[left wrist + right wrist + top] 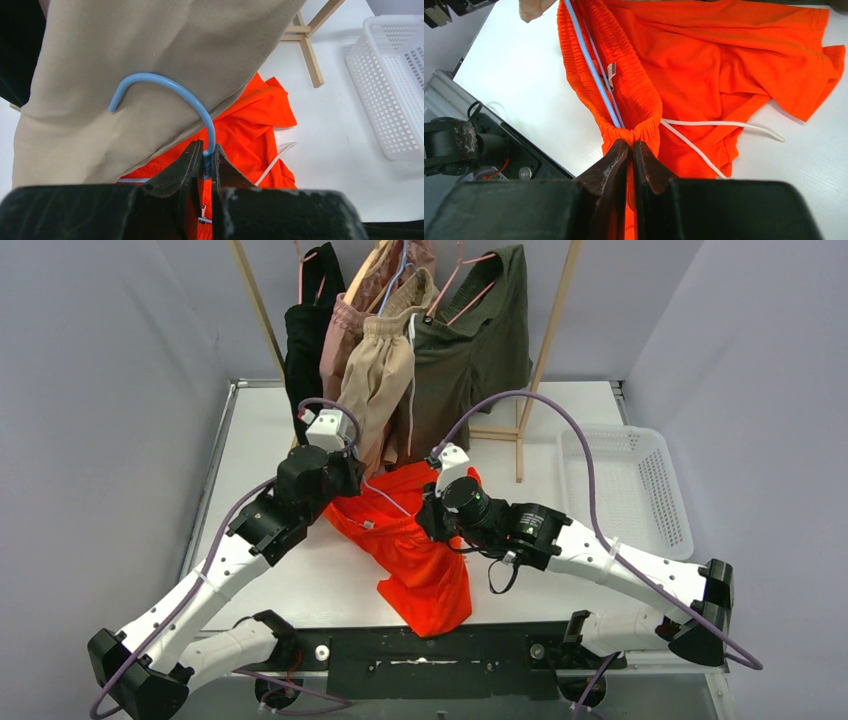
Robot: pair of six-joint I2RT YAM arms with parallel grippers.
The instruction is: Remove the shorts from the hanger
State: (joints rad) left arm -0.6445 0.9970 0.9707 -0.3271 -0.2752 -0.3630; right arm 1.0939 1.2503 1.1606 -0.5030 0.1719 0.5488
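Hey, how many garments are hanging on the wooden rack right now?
4. A black garment at far left, pink shorts beside it, beige shorts in the middle, olive green shorts on the right. More may hide behind them.

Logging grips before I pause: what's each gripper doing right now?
Left gripper: closed on the light blue wire hanger.
Right gripper: closed on the bright orange fabric shorts, at the waistband.

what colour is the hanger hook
Light blue hanger hook; shows best in the left wrist view.

Light was bright and even, shadows soft on the white bench (524, 90); nearest the jaws, both wrist views were sharp.
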